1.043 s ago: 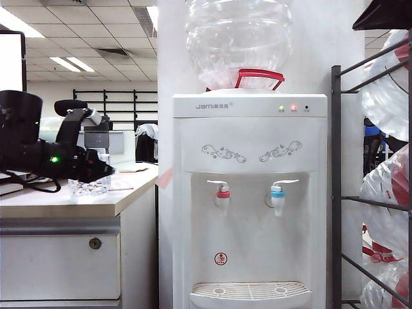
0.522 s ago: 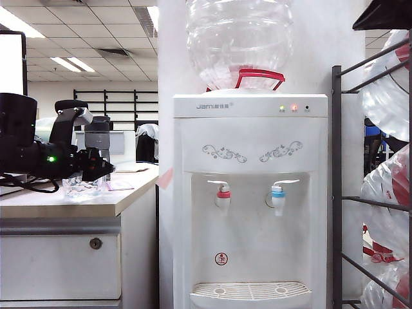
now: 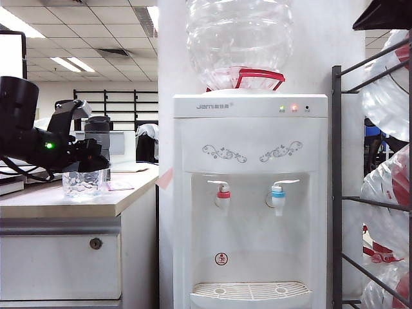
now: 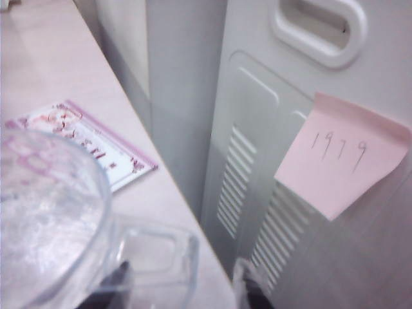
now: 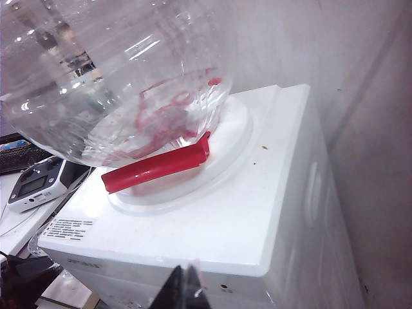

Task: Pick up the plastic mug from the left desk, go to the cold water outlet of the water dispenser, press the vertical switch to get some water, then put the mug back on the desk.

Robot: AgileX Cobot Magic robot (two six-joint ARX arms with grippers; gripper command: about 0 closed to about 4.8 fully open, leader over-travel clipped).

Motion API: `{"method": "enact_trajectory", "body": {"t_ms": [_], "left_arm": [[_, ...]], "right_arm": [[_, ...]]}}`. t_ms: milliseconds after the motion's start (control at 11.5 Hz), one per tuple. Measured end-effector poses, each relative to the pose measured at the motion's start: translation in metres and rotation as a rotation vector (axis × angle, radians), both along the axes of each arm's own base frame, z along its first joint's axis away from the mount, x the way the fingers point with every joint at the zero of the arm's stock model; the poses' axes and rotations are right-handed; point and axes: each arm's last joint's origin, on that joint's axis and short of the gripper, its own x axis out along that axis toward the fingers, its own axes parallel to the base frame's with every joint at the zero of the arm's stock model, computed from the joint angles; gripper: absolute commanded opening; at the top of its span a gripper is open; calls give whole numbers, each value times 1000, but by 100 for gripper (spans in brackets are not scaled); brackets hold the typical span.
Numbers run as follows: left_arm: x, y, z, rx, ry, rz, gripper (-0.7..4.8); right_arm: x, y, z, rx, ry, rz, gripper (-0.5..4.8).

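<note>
The plastic mug [image 3: 82, 183] is clear and colourless with a crinkly, dimpled wall. It stands upright on the pale beige tabletop [image 3: 122, 199] of the left desk, near its front edge and toward the corner beside the water dispenser [image 3: 250, 193]. Its handle [image 4: 154, 257] sticks out sideways, between the two fingertips of the left hand [image 4: 183, 283], which stand apart on either side of it. The dispenser is tall and white, with grey scrolls. Its cold water outlet [image 3: 277, 198] is a small white tap with a blue band, topped by the slim white vertical switch [image 3: 284, 182].
</note>
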Motion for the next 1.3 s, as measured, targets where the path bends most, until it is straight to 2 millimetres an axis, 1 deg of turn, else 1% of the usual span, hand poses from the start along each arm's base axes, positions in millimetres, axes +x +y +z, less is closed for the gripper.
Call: {"method": "enact_trajectory", "body": {"t_ms": [87, 174, 261, 348, 435, 522, 609, 696, 783, 870, 956, 1043, 1130, 1217, 1304], "left_arm": [[-3, 0, 2, 5, 58, 12, 211], [-9, 0, 5, 13, 156, 29, 210], [-14, 1, 16, 42, 182, 60, 166], [-19, 2, 27, 61, 196, 71, 56], [-23, 2, 33, 81, 222, 72, -5], [-34, 2, 47, 104, 267, 62, -5], [-45, -1, 67, 124, 260, 40, -5], [-73, -14, 114, 126, 163, 4, -5], [-110, -26, 157, 121, 16, -16, -5], [-153, -30, 182, 124, -93, 15, -5], [-171, -30, 191, 113, -142, 18, -5], [-208, -22, 195, 77, -201, 52, -5], [-242, -16, 187, 63, -256, 93, -5], [-282, -9, 156, 39, -297, 120, -5], [-313, -3, 108, -64, -305, 187, -6]], "right_arm": [[0, 0, 0, 0, 0, 0, -6], [0, 0, 0, 0, -1, 0, -6], [0, 0, 0, 0, -1, 0, -6], [0, 0, 0, 0, -1, 0, -6], [0, 0, 0, 0, -2, 0, -6], [0, 0, 0, 0, -2, -1, -6], [0, 0, 0, 0, -2, -1, -6], [0, 0, 0, 0, -1, -1, -6], [-6, 1, 5, -3, -7, 0, -6], [-21, 8, 21, -63, -67, -55, -6], [-33, 13, 30, -115, -104, -89, -6], [-53, 24, 42, -190, -143, -99, -6], [-71, 34, 39, -235, -155, -96, -6], [-102, 54, 16, -269, -187, -73, -6], [-146, 58, -26, -334, -245, -119, -6]]}}
